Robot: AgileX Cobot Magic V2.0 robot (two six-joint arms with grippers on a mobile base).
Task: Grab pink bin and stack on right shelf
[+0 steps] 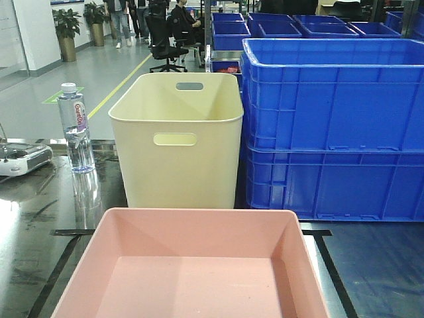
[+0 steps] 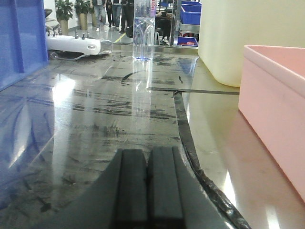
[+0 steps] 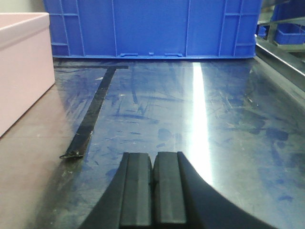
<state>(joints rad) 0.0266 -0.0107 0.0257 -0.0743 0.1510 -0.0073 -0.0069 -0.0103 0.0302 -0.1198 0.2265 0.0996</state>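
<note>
Pink bin (image 1: 192,265) sits empty on the dark glossy shelf (image 3: 214,119), just in front of the cream bin (image 1: 177,139); blue crates (image 1: 334,132) stand behind and right of it. Left gripper (image 2: 147,186) low beside its left wall, fingers together, holding nothing. Right gripper (image 3: 153,191) off its right side, fingers apparently together too. Water bottle (image 1: 75,129) back left.

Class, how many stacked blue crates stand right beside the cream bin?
2: the upper blue crate sits on the lower blue crate, right of the cream bin. More blue crates stand farther back, some possibly hidden.
</note>
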